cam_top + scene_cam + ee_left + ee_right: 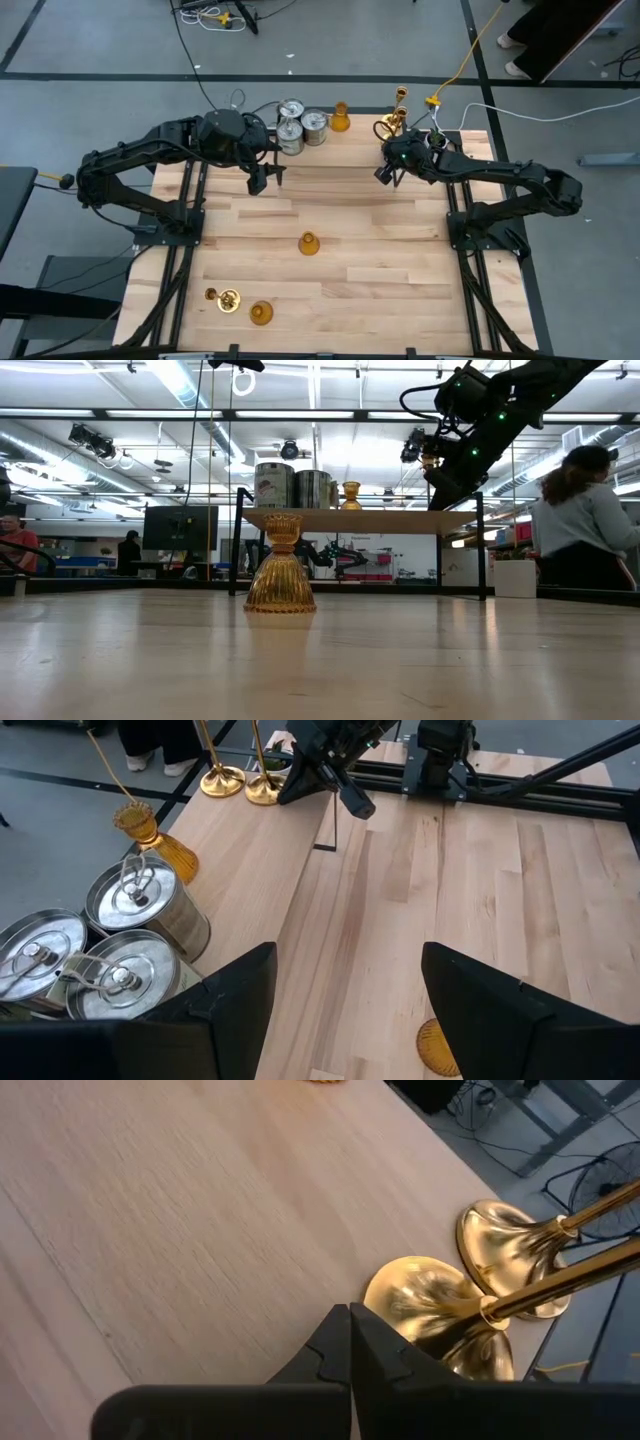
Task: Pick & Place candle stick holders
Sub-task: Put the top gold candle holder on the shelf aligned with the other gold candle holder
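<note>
Grouped by type along the far edge of the surface (340,215), apparently as a sorting layout: three silvery metal cylinders (297,127) clustered together, touching; one amber holder (340,118) just beside them; two brass holders (393,120) upright at the far right corner.

Still to be moved, by judgement: a second amber holder (308,243) standing alone mid-surface, inverted on its wide bell; a third amber holder (261,313) and a brass holder (224,297), standing upright, near the front left corner.

Left pincer (268,180): fingers apart, nothing between them, hovering above bare wood just in front of the cylinders. Seen from the left wrist: cylinders (110,945) and the far amber holder (157,838) to one side, bare wood between the fingers. Apparently clear of the cylinders and free to fetch one of the three stray holders.

Right pincer (383,175): fingers pressed together, empty, near the far right corner. In the right wrist view the closed tips (349,1342) sit just beside the nearer brass base (425,1300); contact cannot be told. Probably parked, or set for nudging.

Front left group nearest the left arm.
</note>
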Controlling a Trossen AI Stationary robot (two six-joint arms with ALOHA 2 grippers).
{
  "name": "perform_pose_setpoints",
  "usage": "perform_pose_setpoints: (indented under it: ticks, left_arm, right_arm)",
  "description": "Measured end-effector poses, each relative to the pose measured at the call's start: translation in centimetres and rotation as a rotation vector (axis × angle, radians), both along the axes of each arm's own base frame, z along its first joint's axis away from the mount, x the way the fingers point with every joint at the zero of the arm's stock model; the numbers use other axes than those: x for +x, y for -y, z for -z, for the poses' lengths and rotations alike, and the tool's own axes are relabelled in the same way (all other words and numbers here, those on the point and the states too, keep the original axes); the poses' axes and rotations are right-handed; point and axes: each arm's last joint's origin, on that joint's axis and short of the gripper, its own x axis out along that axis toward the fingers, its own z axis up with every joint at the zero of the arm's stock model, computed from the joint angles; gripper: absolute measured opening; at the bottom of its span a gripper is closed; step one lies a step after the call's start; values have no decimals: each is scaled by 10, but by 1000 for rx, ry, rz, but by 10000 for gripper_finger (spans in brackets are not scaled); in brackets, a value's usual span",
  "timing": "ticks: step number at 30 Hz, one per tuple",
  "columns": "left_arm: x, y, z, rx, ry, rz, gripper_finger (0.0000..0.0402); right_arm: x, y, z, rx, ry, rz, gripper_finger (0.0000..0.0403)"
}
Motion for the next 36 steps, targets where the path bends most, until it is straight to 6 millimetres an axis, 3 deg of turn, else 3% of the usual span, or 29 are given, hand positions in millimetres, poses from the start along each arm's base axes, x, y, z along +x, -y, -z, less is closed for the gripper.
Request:
perform_pose_setpoints:
  ticks: [18,25,36]
  left_arm:
    - [0,0,0,-1,0,0,256]
    - [0,0,0,-1,0,-1,256]
    - [0,0,0,0,0,0,256]
  right_arm:
    - [-2,2,-1,-63,-29,71,0]
    - [3,1,-3,-18,25,-39,0]
    - [-4,7,0,-7,-1,39,0]
